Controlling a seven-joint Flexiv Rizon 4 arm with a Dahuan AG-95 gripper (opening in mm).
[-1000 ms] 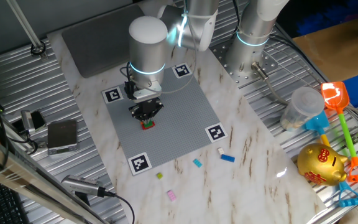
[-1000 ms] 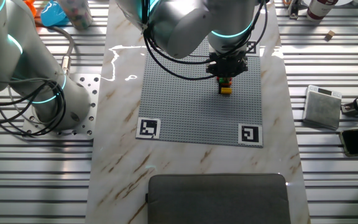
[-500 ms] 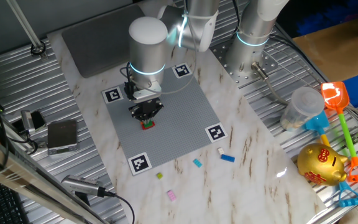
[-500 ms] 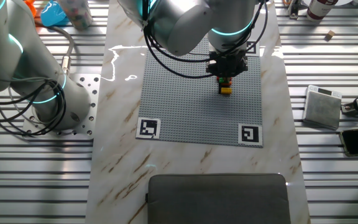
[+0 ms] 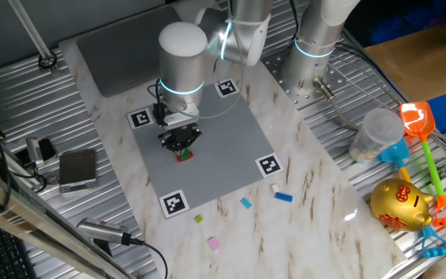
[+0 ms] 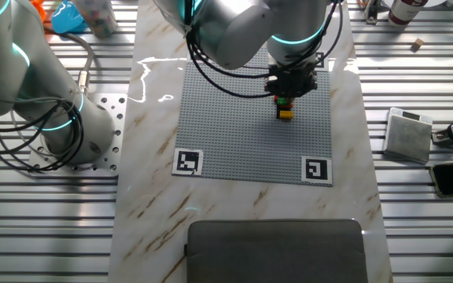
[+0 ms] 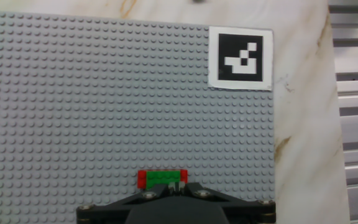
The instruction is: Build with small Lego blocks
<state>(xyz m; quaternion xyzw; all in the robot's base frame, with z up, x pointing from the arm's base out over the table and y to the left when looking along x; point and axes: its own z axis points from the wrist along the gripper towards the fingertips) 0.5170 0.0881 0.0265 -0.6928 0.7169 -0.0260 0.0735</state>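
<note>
On the grey studded plate (image 5: 207, 147) stands a small stack of Lego blocks (image 6: 285, 108), green over red, with yellow-orange beside them. From above the stack shows as a green brick with red ends (image 7: 161, 178). My gripper (image 7: 178, 185) hangs right over its near edge with the fingertips drawn together, and nothing shows between them. The other views place the gripper (image 5: 181, 142) (image 6: 290, 86) directly above the stack (image 5: 183, 155). Loose blocks lie on the marble off the plate: blue (image 5: 284, 197), light blue (image 5: 246, 203), white (image 5: 274, 187), yellow-green (image 5: 199, 219) and pink (image 5: 214, 243).
Black-and-white markers (image 7: 240, 58) sit at the plate's corners. A closed grey laptop (image 5: 122, 39) lies behind the plate. Small devices (image 5: 77, 168) rest at the left. A plastic jar (image 5: 375, 133), toy shovels (image 5: 420, 128) and a gold piggy bank (image 5: 399, 203) lie at the right.
The hand has shifted a few pixels over the stack. The stack and the loose blocks stay where they were.
</note>
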